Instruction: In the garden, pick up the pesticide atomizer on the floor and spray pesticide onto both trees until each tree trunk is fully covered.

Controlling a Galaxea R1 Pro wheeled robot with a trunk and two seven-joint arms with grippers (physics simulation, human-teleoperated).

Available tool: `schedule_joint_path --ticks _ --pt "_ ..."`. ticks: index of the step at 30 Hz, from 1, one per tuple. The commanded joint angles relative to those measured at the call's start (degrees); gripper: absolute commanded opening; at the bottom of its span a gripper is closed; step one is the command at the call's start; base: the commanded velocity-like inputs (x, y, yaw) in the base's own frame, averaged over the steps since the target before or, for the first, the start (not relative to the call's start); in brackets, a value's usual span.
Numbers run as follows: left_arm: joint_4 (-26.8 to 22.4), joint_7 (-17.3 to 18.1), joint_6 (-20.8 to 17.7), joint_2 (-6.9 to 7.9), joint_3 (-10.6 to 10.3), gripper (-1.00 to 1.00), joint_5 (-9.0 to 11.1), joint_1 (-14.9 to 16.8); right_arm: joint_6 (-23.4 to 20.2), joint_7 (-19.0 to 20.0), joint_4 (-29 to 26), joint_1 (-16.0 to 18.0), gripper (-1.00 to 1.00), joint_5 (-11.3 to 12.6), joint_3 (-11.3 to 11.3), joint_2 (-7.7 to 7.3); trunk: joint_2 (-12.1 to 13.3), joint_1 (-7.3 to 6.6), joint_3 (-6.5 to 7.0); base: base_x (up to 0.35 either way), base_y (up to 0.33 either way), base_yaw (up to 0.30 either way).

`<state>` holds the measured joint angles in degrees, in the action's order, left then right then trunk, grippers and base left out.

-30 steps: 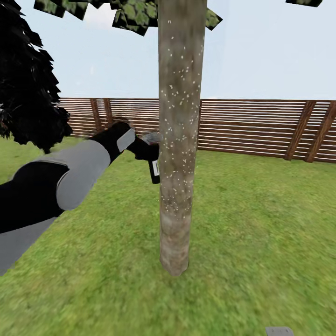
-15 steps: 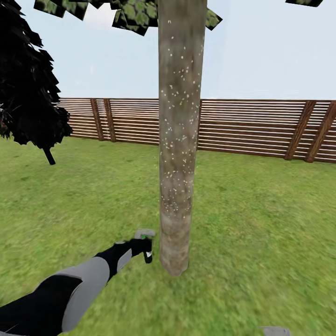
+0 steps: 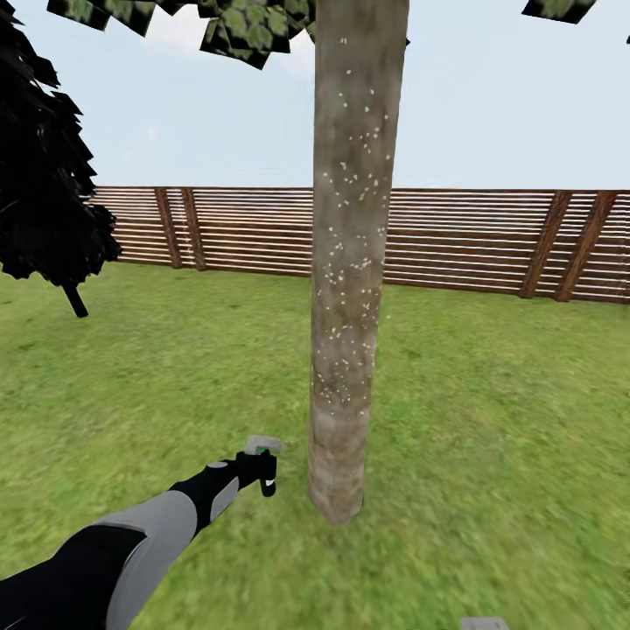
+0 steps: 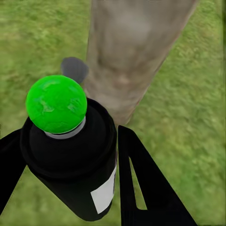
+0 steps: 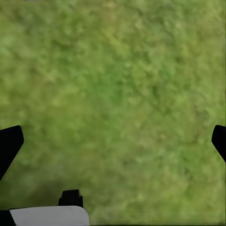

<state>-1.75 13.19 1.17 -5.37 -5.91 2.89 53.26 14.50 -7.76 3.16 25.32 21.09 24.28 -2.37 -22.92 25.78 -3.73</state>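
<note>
Head view, left arm low, end effector (image 3: 262, 468) clamping atomizer (image 3: 265, 457) nr trunk (image 3: 348, 289) base

L arm low over grass w/ left gripper (image 3: 262, 468) clamped on pesticide atomizer (image 3: 265, 462), just beside base of tree trunk (image 3: 348, 289); white pesticide specks (image 3: 354, 262) dot bark. Wooden fence (image 3: 455, 241) behind.

We see the tree trunk (image 3: 348, 289) centred on the lawn (image 3: 490, 420), fence (image 3: 472, 241) behind it. Left gripper (image 3: 259, 466) with the atomizer (image 3: 265, 459) sits low, just left of the trunk base.
</note>
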Motion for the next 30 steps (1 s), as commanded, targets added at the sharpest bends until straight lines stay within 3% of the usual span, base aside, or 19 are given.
schedule_joint_path --ticks 1,10,20,30 --pt "-0.01 0.0 -0.02 0.03 0.02 -1.0 0.01 0.0 0.0 0.01 0.0 0.0 1.0 0.0 -0.01 0.0 0.0 0.0 0.06 0.001 0.35 -0.233" --pt "-0.05 -0.01 -0.06 0.4 0.02 -1.0 0.01 0.0 0.0 0.01 0.0 -0.05 1.0 0.0 0.06 0.0 0.0 0.0 0.4 0.0 0.35 -0.218" --pt "-0.09 -0.01 -0.03 0.8 0.02 -1.0 0.01 0.0 0.08 0.0 0.0 -0.09 1.0 0.0 0.0 0.0 0.0 0.0 0.51 0.004 0.35 -0.073" --pt "-0.09 -0.01 0.0 0.73 0.02 -1.0 0.01 0.0 0.09 -0.06 0.0 -0.18 1.0 0.0 -0.01 0.0 0.0 0.0 1.0 0.18 0.336 -0.248"
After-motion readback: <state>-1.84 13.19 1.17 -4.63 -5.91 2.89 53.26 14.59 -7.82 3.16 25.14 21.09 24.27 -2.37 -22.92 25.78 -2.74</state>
